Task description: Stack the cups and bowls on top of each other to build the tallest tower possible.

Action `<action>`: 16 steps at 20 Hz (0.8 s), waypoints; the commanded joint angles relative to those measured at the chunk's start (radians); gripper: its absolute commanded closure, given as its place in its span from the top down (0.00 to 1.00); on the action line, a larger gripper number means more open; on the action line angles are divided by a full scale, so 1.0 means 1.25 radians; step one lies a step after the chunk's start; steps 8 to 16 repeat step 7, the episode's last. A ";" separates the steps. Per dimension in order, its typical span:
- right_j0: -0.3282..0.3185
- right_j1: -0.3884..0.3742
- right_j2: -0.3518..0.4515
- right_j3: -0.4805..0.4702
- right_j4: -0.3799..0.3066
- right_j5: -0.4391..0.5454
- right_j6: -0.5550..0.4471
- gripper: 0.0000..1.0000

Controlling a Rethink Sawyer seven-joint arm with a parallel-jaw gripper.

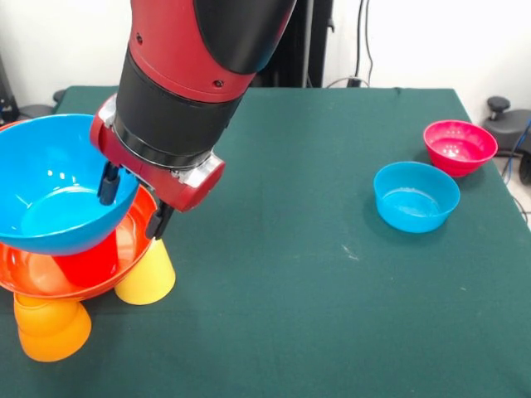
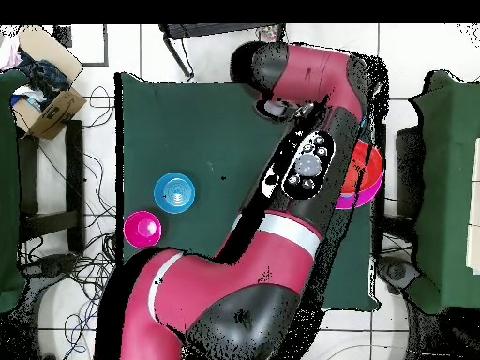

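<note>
You are looking at the tower (image 1: pixel 70 249) sitting at the table's (image 1: pixel 290 249) edge: a glossy blue bowl (image 1: pixel 50 191) is tilting on a red cup inside a wide orange-red bowl (image 1: pixel 50 274), which is resting on upturned yellow (image 1: pixel 149 274) and orange (image 1: pixel 51 325) cups. The gripper (image 1: pixel 133 203) is open around the blue bowl's rim, one finger (image 1: pixel 108 184) inside. Well apart, a small blue bowl (image 1: pixel 416 196) and a perforated magenta bowl (image 1: pixel 459 147) are sitting just beside each other. The arm (image 2: pixel 309 159) is blocking the tower from overhead.

Bright even light, glossy bowl glare (image 1: pixel 58 178), perhaps soft shadows
</note>
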 commanded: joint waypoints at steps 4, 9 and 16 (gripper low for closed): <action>0.027 -0.019 0.042 0.036 -0.053 0.101 -0.020 1.00; 0.034 -0.027 0.037 0.031 -0.049 0.121 -0.016 1.00; 0.034 -0.027 0.037 0.031 -0.049 0.121 -0.016 1.00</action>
